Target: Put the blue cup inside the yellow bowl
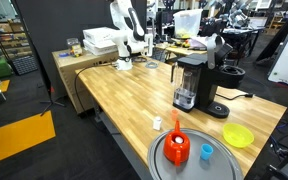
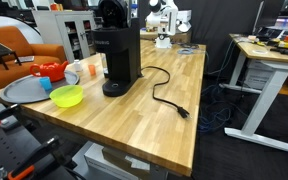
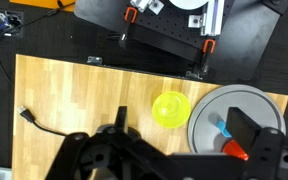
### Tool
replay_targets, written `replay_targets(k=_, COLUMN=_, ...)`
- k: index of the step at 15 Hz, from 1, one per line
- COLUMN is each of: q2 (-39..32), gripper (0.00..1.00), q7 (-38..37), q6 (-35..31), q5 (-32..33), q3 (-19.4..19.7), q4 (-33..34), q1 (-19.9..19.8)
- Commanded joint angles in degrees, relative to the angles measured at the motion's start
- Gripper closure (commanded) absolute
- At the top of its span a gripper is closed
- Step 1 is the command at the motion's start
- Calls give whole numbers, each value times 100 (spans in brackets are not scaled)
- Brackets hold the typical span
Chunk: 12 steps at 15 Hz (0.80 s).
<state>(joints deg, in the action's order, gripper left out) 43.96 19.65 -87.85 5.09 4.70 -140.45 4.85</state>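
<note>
The blue cup [image 1: 206, 152] stands on the large grey tray [image 1: 174, 165] beside an orange-red vessel [image 1: 178, 148]. In the wrist view the blue cup [image 3: 221, 127] is partly hidden behind one finger [image 3: 254, 130]. The yellow bowl [image 1: 238, 136] sits on the wooden table just off the tray; it also shows as the yellow bowl [image 2: 67, 96] and, from above, the yellow bowl [image 3: 171, 109]. My gripper [image 3: 184, 120] hangs high over the table, open and empty, far from the cup. The white arm [image 1: 130, 24] stands at the table's far end.
A black coffee machine [image 1: 189, 80] stands mid-table, near the tray, with its power cord [image 2: 166, 96] trailing across the wood. A small white bottle [image 1: 157, 124] sits by the tray's edge. The tray [image 3: 246, 105] reaches the table's end.
</note>
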Motion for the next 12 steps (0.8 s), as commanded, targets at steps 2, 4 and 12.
replay_targets(k=2, q2=101, gripper=0, q7=94, q6=-91, q5=-21, q3=-294, q4=-242, q1=368)
replay_targets(k=4, q2=119, gripper=0, q7=99, q6=-107, q5=-9, q3=-502, q4=-318, q1=591)
replay_targets(k=12, q2=1, gripper=0, q7=-39, q6=10, q5=-21, q3=-618, q4=-263, q1=759)
